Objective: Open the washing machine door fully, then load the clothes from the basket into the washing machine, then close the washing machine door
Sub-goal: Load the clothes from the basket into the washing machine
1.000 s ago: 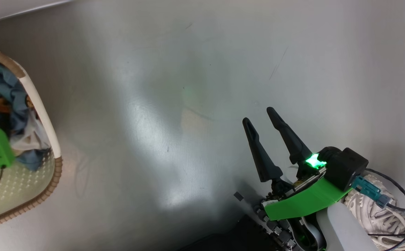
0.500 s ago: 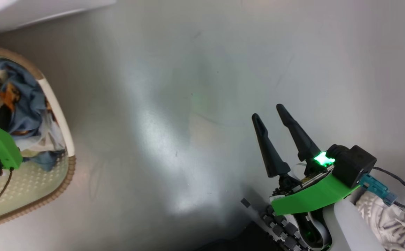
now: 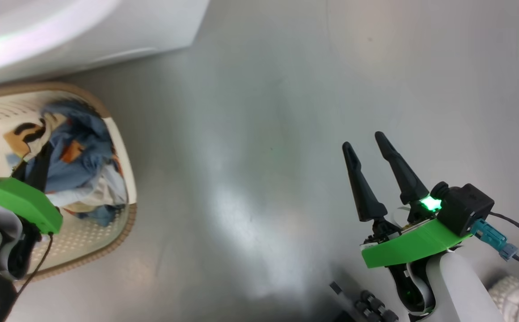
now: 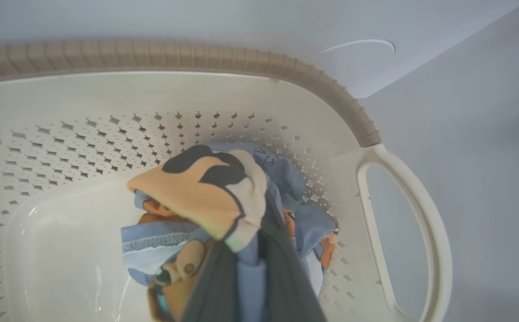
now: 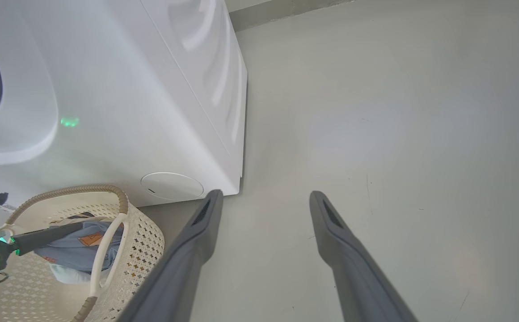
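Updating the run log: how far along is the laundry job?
Done: nothing confirmable; the door's state cannot be judged. In hand: the left tool is shut on the clothes inside the basket, beside the washing machine. The right tool hangs open over the floor. Left: loading them and closing the door.

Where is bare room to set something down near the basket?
Free: the floor between the basket and the right gripper, and beside the washing machine. Crowded: the basket's handle end, where the left gripper is shut on the clothes.
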